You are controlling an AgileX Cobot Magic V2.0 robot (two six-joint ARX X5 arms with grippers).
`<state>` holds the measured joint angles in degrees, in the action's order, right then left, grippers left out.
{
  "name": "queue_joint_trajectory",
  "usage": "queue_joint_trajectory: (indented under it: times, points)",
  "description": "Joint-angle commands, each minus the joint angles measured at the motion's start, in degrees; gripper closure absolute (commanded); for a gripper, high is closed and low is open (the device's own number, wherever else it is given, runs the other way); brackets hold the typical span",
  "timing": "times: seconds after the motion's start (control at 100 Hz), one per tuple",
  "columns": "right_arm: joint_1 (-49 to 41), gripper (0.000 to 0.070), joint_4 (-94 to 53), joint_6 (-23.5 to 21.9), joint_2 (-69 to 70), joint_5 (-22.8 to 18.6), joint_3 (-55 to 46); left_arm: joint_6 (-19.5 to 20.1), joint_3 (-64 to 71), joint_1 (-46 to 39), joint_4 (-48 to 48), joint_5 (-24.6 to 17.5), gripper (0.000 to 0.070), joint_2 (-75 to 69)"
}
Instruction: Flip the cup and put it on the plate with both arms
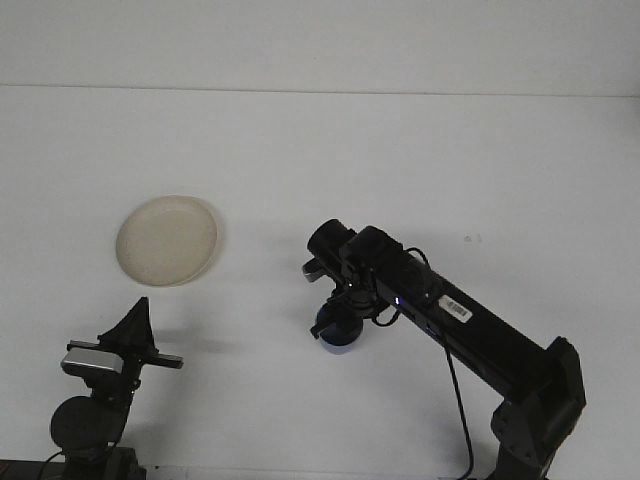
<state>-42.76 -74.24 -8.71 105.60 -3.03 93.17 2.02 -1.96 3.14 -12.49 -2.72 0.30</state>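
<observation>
R arm stretched fwd-left, right gripper [338,318] over blue cup [336,332]

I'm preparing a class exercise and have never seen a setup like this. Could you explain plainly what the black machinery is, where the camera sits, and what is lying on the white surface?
This is one picture, taken from a camera on the robot that looks forward and down over a white table. The black machinery is the robot's two arms. The right arm reaches in from the lower right; its gripper is down over a small blue cup, hiding most of it, so I cannot tell whether the fingers are closed on it. The left gripper waits at the lower left, not touching anything. A pale round plate lies on the table to the left, apart from the cup, with nothing on it. The job is to turn the cup over and set it on that plate.
</observation>
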Motion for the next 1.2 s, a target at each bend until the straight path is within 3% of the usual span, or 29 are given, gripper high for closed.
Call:
queue_joint_trajectory:
  times: [0.0, 0.17, 0.57, 0.7, 0.92, 1.19]
  points:
    - [-0.63, 0.0439, 0.11, 0.55, 1.29, -0.09, 1.44, -0.11, 1.16, -0.02, -0.68, 0.13, 0.0688, -0.11]
    - [-0.22, 0.0353, 0.07, 0.55, 0.81, -0.09, 1.44, -0.11, 1.16, -0.02, -0.68, 0.13, 0.0688, -0.11]
    - [3.65, 0.0353, 2.91, 0.66, -12.94, 0.04, 1.46, -0.11, 1.16, -0.02, -0.68, 0.13, 0.0688, -0.11]
    - [8.39, 0.0353, 2.73, 1.05, -19.02, 0.66, 1.44, -0.11, 1.16, -0.02, -0.68, 0.13, 0.0688, -0.11]
    - [20.02, 0.0353, 1.46, 2.16, -26.05, 6.45, 1.29, -0.11, 1.16, -0.02, -0.68, 0.13, 0.0688, -0.11]
    - [31.34, 0.0353, 6.75, 4.42, -35.91, 6.49, -4.50, -0.11, 1.16, -0.02, -0.68, 0.13, 0.0688, -0.11]
